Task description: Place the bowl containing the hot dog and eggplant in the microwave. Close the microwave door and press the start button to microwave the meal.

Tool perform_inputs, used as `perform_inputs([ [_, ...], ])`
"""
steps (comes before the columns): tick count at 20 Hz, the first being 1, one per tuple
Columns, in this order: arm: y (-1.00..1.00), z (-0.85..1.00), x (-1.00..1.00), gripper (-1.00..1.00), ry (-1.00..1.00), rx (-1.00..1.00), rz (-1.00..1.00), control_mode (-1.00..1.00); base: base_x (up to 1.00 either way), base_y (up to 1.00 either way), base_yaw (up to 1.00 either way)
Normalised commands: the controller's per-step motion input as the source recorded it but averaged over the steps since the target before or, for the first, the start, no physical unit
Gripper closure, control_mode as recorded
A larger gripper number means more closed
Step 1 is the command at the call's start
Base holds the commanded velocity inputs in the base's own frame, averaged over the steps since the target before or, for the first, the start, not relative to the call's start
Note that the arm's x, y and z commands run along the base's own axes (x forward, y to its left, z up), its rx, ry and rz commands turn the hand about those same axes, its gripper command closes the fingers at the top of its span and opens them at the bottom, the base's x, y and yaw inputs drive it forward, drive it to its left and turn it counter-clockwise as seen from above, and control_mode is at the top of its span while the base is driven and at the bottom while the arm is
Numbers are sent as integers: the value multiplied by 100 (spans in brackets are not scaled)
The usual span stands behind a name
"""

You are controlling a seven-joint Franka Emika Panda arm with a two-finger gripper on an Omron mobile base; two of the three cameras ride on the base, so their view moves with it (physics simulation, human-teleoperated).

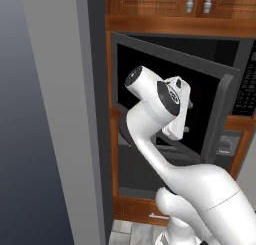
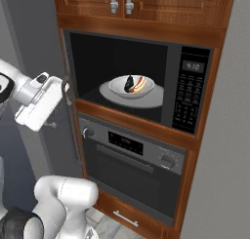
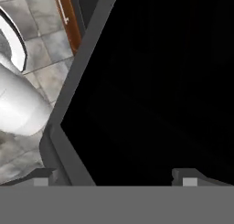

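Observation:
The microwave stands open, and the bowl sits inside on its white turntable plate. In the bowl lie the hot dog and the dark eggplant. The microwave door is swung out to the left, its grey bar handle on the free edge. My gripper is open against the door's outer face; it also shows as my gripper at the door's edge. In the hand view my gripper faces the door's dark glass and its grey frame, with nothing between the tips.
A steel oven with knobs sits under the microwave, with a wooden drawer below it. The keypad strip is at the microwave's right. Wooden cupboards hang above. A tall grey panel stands close on the left.

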Motion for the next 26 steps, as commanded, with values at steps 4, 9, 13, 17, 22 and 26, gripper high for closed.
perform_inputs([
  [4, -74, 0, 92, -100, -20, 24, 7, -100, 0, 0, 0],
  [9, -50, -2, 97, -100, -28, 18, 5, -100, 0, 0, 0],
  [13, -57, -9, 91, -100, -29, 18, 3, -100, 0, 0, 0],
  [17, -61, -12, 91, -100, -26, 15, 0, -100, 0, 0, 0],
  [22, -58, -10, 92, -100, -19, 13, 0, -100, 0, 0, 0],
  [26, -57, -1, 91, -100, -13, 12, 0, -100, 0, 0, 0],
])
